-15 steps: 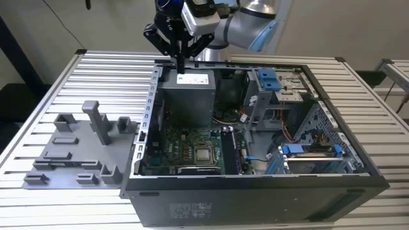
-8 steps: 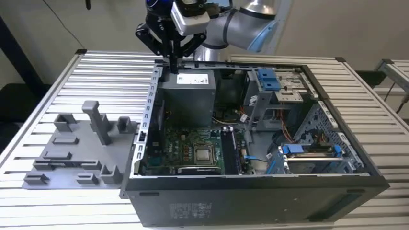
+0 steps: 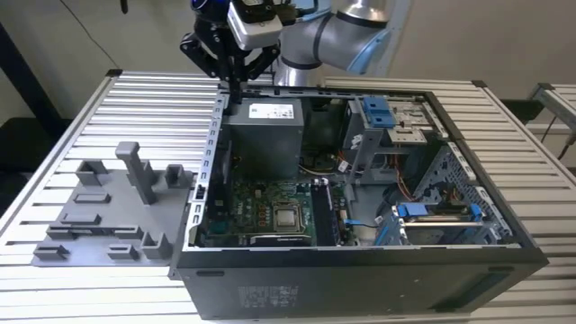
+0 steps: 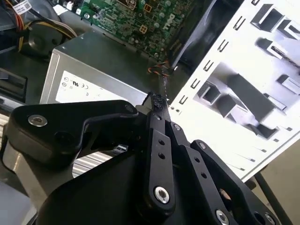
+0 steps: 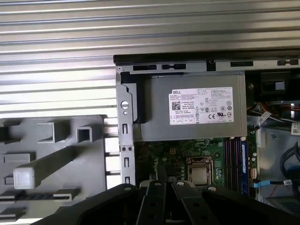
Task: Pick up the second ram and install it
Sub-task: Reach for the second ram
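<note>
My gripper (image 3: 236,91) hangs above the back left corner of the open computer case (image 3: 360,270), over the grey power supply (image 3: 263,135). In both wrist views its black fingers (image 4: 157,101) meet at the tips, shut, with nothing showing between them (image 5: 161,176). I cannot single out the second ram. A long dark strip (image 5: 47,194) lies in a slot of the grey holder tray (image 3: 99,229). A bluish stick (image 5: 243,161) stands in a slot on the green motherboard (image 3: 261,216), beside the processor socket (image 3: 288,217).
The case lies on its side on a slatted metal table (image 3: 144,101). Inside it are drive cages with blue latches (image 3: 382,115), loose cables (image 3: 405,169) and the case's steel rim (image 3: 214,155). The tray stands to the case's left in the exterior view, with upright posts (image 3: 135,169).
</note>
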`<state>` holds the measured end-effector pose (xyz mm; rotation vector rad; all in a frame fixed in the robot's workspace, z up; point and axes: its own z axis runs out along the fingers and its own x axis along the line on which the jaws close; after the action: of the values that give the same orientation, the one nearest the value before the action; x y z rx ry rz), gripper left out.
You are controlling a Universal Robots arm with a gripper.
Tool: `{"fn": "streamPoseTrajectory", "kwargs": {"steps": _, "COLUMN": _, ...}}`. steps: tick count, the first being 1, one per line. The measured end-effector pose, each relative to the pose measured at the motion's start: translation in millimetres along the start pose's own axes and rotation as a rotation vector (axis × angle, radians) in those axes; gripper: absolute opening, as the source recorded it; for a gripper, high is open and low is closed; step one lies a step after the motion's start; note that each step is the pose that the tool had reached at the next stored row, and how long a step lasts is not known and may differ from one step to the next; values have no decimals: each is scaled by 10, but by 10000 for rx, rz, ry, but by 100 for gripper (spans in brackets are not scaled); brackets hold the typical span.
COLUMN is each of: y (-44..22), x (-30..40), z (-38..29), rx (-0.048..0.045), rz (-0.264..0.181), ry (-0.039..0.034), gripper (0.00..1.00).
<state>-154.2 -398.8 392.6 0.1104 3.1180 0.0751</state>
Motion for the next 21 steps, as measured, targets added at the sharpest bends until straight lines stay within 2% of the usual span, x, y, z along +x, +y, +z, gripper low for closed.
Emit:
{"fn": "streamPoseTrajectory", "kwargs": {"steps": 14, "y": -20, "x": 287, "z": -7, "rx": 1, "rz": 0, "ry": 1, "gripper": 11}}
{"fn": "streamPoseTrajectory", "kwargs": {"steps": 21, "y": -29, "x": 405, "z": -10, "rx": 1, "rz": 0, "ry": 1, "gripper": 11}}
